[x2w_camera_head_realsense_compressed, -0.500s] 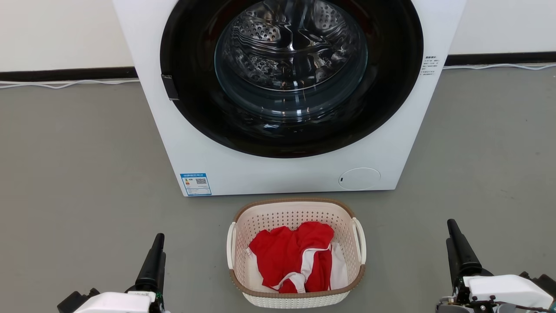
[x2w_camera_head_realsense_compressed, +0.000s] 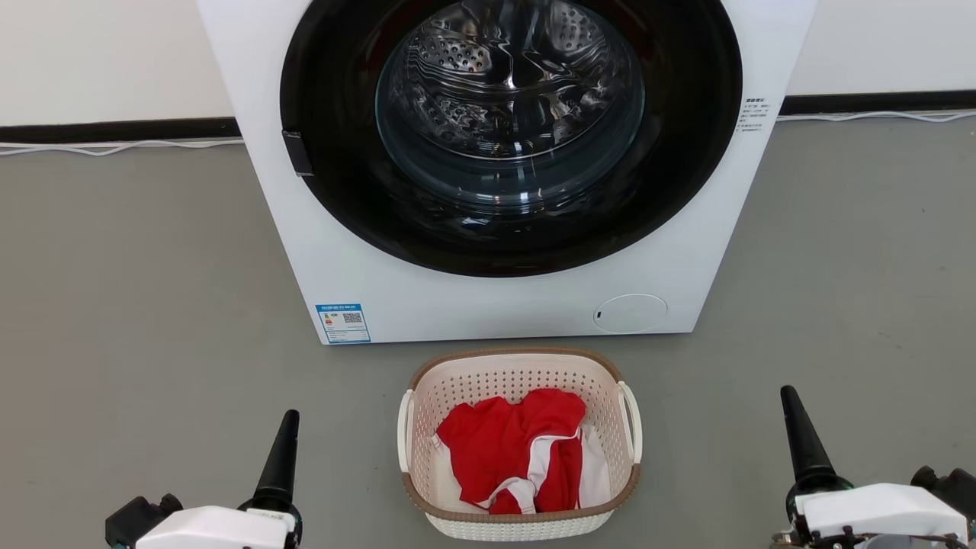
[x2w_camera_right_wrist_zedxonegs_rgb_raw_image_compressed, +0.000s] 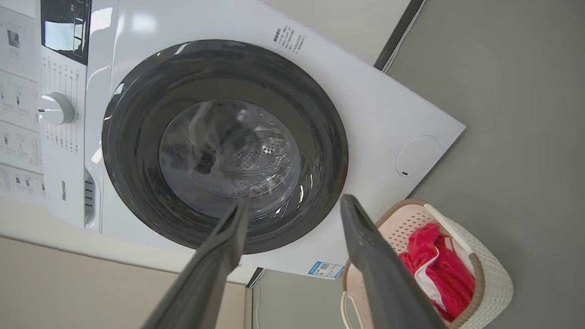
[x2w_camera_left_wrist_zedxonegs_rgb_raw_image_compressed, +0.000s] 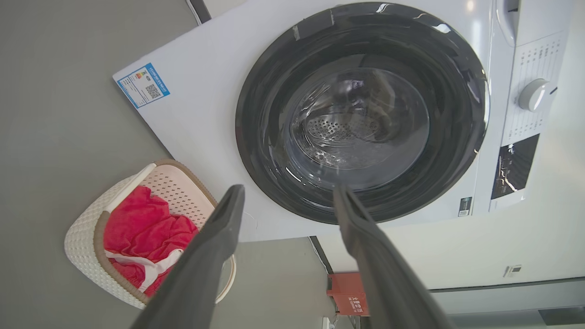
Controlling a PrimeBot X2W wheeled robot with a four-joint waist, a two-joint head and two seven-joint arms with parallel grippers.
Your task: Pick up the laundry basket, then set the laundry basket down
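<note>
**On the grey floor, the laundry basket (x2w_camera_head_realsense_compressed: 521,528) sits between my two open grippers**

In front of the washing machine (x2w_camera_head_realsense_compressed: 488,305), just off its lower front edge, the laundry basket stands upright on the floor (x2w_camera_head_realsense_compressed: 137,305). Its brown rim faces up and one white loop handle shows on each short side. A red garment (x2w_camera_head_realsense_compressed: 511,442) with white trim lies crumpled inside it, below the rim.

In my head view, my left gripper (x2w_camera_head_realsense_compressed: 284,438) rises at the lower left, well apart from the basket's left handle. My right gripper (x2w_camera_head_realsense_compressed: 793,415) rises at the lower right, further still from the right handle. Neither touches the basket or anything else.

Along my left wrist view the two dark fingers (x2w_camera_left_wrist_zedxonegs_rgb_raw_image_compressed: 215,246) stand spread apart with nothing between them. They point at the lower edge of the machine's round glass door (x2w_camera_left_wrist_zedxonegs_rgb_raw_image_compressed: 361,114), and the basket lies off to one side of them. My right wrist view gives the same picture in mirror. Those fingers (x2w_camera_right_wrist_zedxonegs_rgb_raw_image_compressed: 365,246) are parted and empty, aimed at the door, with the basket beside the outer finger.

The door is closed and the steel drum shows behind the glass. A blue label (x2w_camera_head_realsense_compressed: 343,322) sits at the machine's lower left corner and a round cover (x2w_camera_head_realsense_compressed: 630,313) at its lower right. A pale cable (x2w_camera_head_realsense_compressed: 114,147) runs along the foot of the wall behind.
</note>
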